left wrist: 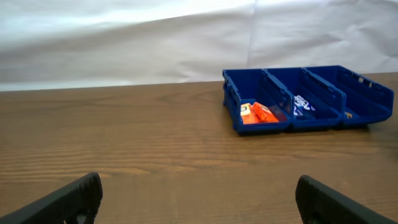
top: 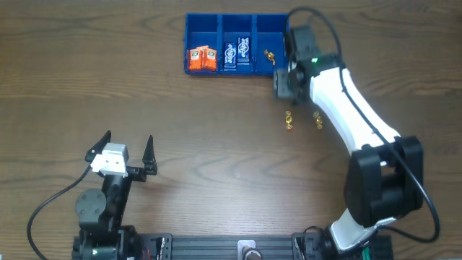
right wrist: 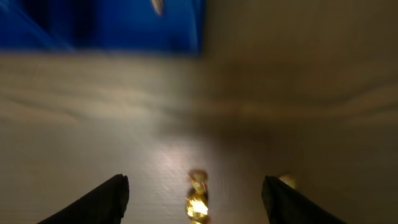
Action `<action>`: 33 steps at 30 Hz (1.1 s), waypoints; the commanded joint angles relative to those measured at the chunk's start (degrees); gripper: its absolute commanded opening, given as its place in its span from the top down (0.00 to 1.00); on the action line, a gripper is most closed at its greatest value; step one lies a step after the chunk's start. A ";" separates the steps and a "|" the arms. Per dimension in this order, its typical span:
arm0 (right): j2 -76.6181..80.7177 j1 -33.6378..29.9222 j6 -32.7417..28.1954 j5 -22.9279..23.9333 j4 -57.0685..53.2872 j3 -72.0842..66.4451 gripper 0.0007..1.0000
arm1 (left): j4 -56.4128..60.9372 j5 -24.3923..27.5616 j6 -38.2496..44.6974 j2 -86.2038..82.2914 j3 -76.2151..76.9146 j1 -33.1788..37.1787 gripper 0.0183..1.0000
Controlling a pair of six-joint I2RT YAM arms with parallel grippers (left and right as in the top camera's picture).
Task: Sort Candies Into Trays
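Left pincer (top: 129, 137) spread; right pincer (right wrist: 194, 182) spread above crinkly gold-foil candy (right wrist: 197, 203) on woodgrain table (top: 216, 152).

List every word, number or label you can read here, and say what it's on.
No text can be read.
Print on the orange candy wrappers: too small to read.
White marks on the blue candy wrappers: too blurred to read.
No lettering is visible on the blue tray or the gold candies.
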 commanded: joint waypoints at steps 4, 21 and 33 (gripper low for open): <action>1.33 0.00 1.62 -3.30 1.73 -9.42 0.31 | -1.86 0.81 -0.46 -0.11 -1.14 0.17 0.00; 5.92 1.05 2.01 -3.30 3.76 -9.86 0.51 | -1.86 0.79 -0.44 -0.11 -1.14 0.17 0.00; 5.29 1.07 3.34 -3.10 3.58 -9.73 0.85 | -1.86 0.79 -0.46 -0.11 -1.14 0.17 0.00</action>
